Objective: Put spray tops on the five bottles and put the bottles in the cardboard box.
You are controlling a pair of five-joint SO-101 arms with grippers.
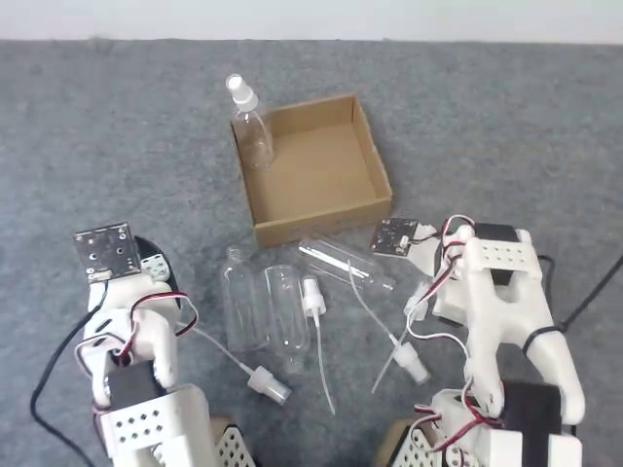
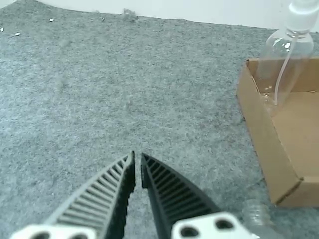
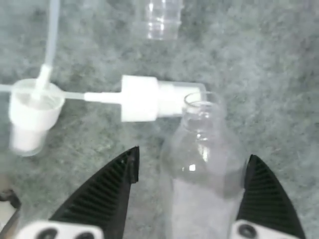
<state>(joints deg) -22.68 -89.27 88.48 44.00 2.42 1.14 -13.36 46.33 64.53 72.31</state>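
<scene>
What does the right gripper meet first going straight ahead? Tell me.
The uncapped bottle lying between the open fingers of the right gripper; beyond it, probably the white spray top by its mouth, though depth is unclear.

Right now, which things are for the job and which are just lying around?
For the job: cardboard box; capped bottle standing in it; open bottles; loose spray tops.
Just lying about: fluff bits on the grey mat.

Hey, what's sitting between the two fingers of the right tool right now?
A clear, capless bottle lies between the fingers of the right tool, which is open. The right wrist view shows this. The bottle does not look gripped.
</scene>
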